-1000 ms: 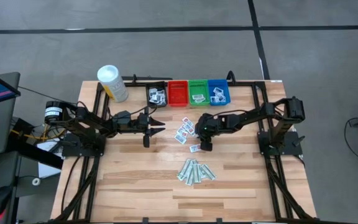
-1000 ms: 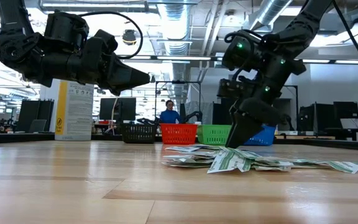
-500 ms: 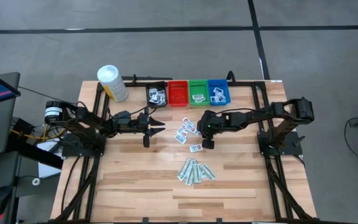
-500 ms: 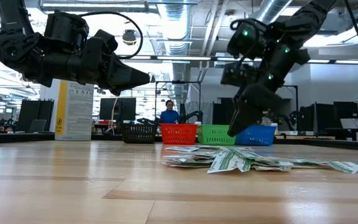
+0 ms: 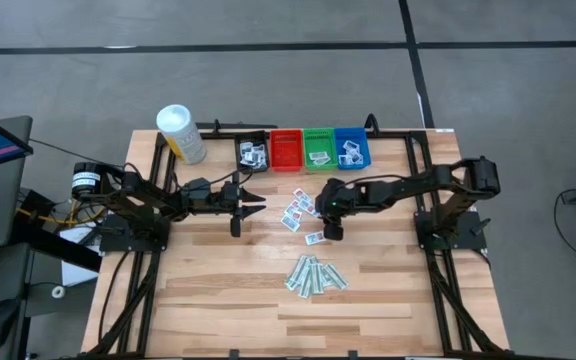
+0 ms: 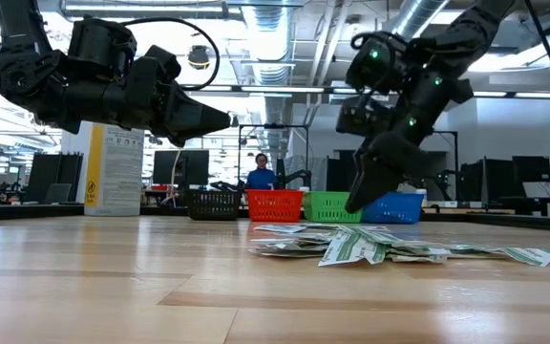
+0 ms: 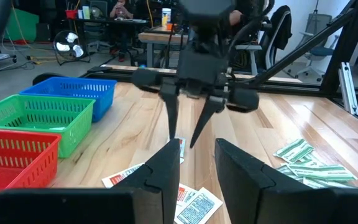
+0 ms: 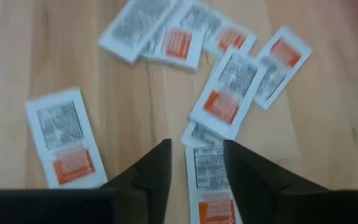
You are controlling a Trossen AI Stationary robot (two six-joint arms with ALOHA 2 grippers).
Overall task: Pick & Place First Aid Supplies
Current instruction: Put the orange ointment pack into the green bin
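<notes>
Right gripper (image 5: 333,232) hangs fingers-down over the middle of the bench, jaws parted and empty, above a scatter of white packets with red print (image 8: 224,96). In the right wrist view one packet (image 8: 209,171) lies directly between the two fingertips (image 8: 157,163), its long axis running along the gap rather than across it.

Judged procedure for the pick in hand:
1. Descend straight down so one finger lands on each long edge of that packet; its narrow width is what the jaws should span.
2. Keep clear of the overlapping neighbour at its far end, or two packets may lift together.
3. Close only once both tips touch the wood; a flat paper packet is likely to slide rather than rise if pinched high.

Remaining white packets fan out toward the left gripper, their long axes at mixed angles. A separate packet (image 8: 67,138) lies just beside the fingers, roughly parallel to the target. Pale-green wrapped strips (image 5: 315,275) sit in a loose bundle nearer the front edge, long axes fanned out at differing angles.

Four bins (image 5: 304,148) stand in a row at the rear edge. Left gripper (image 5: 251,205) waits above the left half of the bench, jaws apart, holding nothing.
</notes>
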